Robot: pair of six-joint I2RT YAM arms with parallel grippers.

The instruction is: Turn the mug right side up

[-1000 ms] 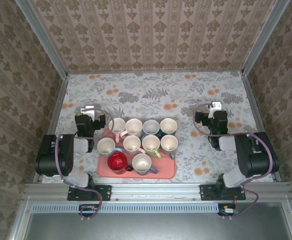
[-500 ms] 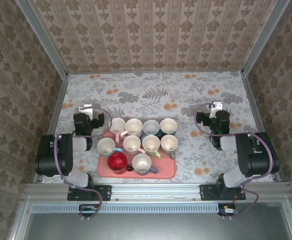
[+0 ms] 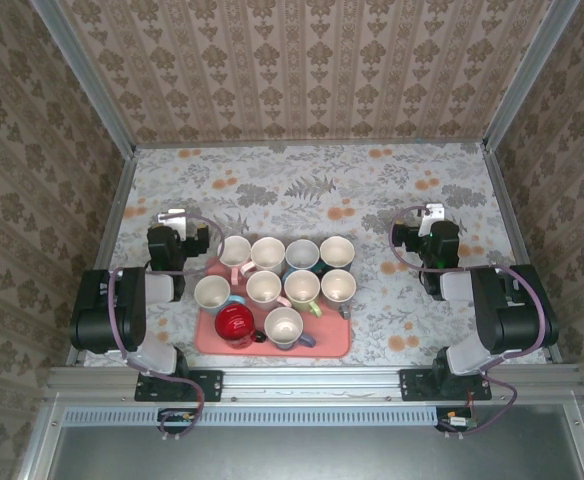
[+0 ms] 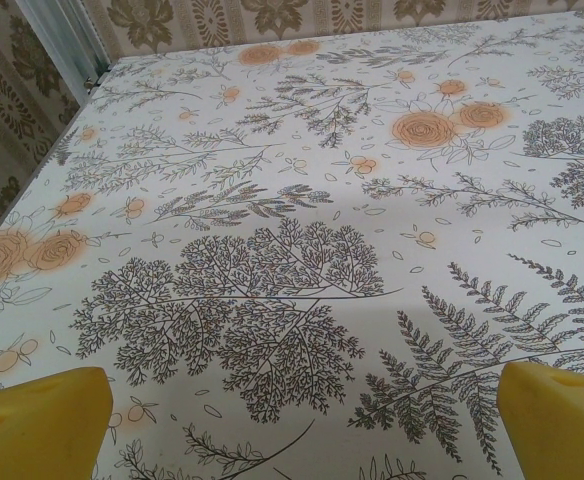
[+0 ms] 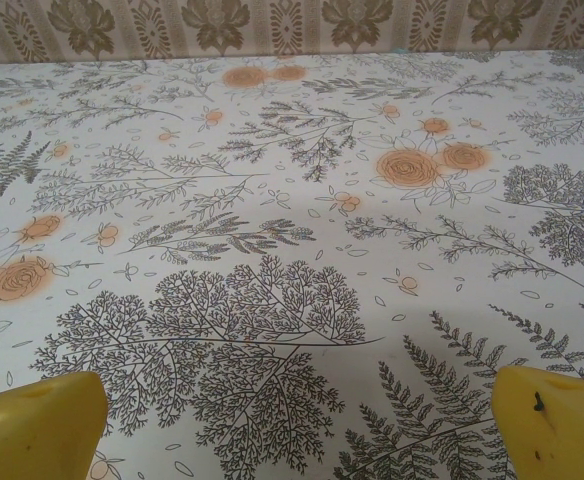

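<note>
- Your wrist views cut both pincers off, leaving yellow fingertips [image 4: 37, 420] at the bottom corners.
- Left pincer [image 3: 176, 224] and right pincer [image 3: 431, 220] gape wide, holding nothing, over the tablecloth [image 4: 302, 200].
- The bottom-up red mug [image 3: 234, 322] sits on the tray [image 3: 327, 346] between them, nearer the left.

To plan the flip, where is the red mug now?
In the top view the red mug stands at the near-left corner of the pink tray, just left of a cream mug.

Beige damask wallpaper [image 3: 312, 70] on three walls, white tablecloth [image 3: 302, 185] printed with grey ferns and orange roses, aluminium posts [image 3: 84, 78] at the corners
</note>
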